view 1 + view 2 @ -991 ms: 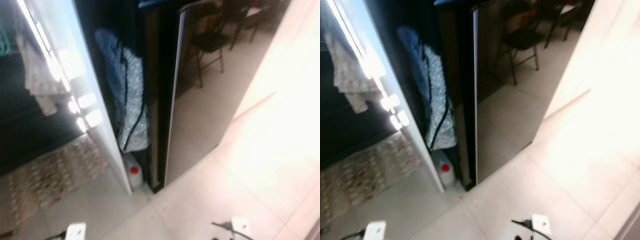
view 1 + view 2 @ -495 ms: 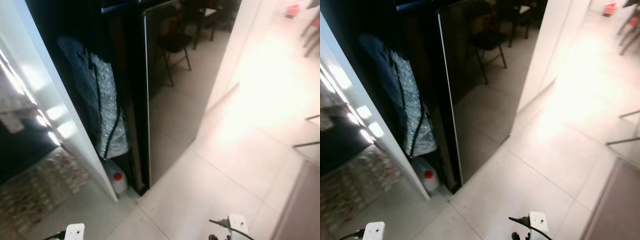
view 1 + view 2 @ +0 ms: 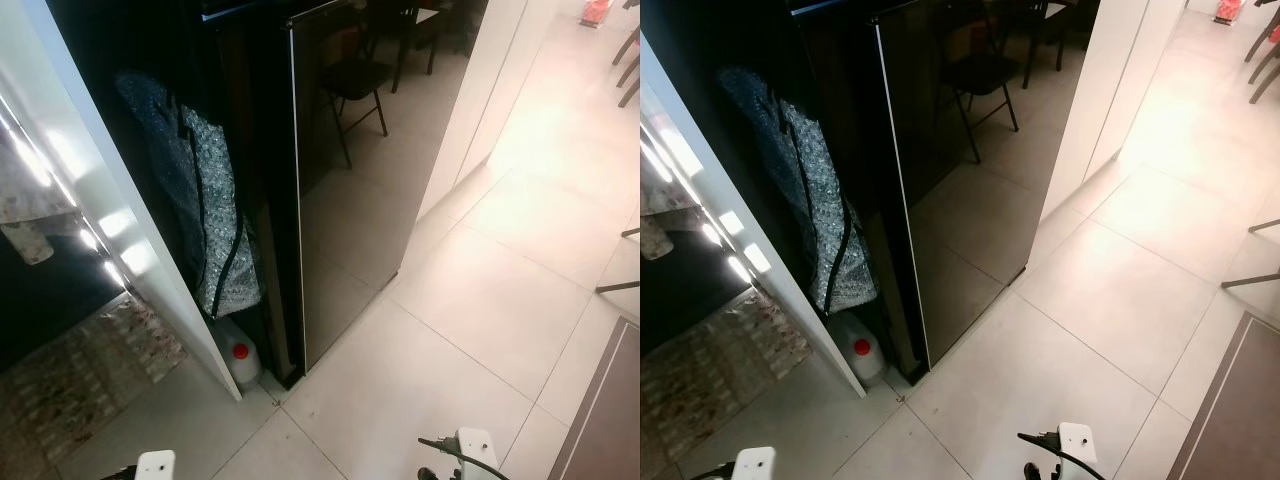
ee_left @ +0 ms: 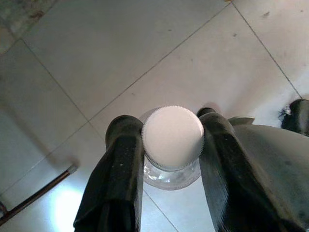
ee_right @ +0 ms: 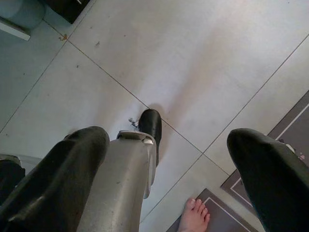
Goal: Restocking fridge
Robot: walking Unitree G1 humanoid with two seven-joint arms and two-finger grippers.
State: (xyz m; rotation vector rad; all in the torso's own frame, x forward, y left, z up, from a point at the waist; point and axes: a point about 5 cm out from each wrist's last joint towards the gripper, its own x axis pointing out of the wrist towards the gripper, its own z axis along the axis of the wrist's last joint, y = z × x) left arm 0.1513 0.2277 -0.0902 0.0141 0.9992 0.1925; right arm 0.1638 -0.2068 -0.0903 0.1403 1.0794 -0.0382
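A tall fridge with a glossy black door (image 3: 365,190) stands ahead and slightly left, its door shut and mirroring a chair. My left gripper (image 4: 169,126) hangs low over the floor tiles and is shut on a clear bottle with a white ribbed cap (image 4: 173,137); a finger (image 4: 123,159) presses on each side of the neck. My right gripper (image 5: 166,136) also hangs low, open, with nothing between its fingers (image 5: 77,159). The white ends of both arms (image 3: 470,445) peek in at the head view's bottom edge.
Left of the fridge, a dark gap holds a glittery blue bag (image 3: 205,220) and a white jug with a red cap (image 3: 240,358). A white panel (image 3: 110,200) borders it, with a patterned rug (image 3: 70,385) beyond. A white wall (image 3: 485,90) rises right. A person's bare foot (image 5: 195,216) rests on a grey mat.
The camera has swung to the right and steadied, so the fridge and the gap sit further left and the picture is sharper. Nothing in the scene itself has moved.
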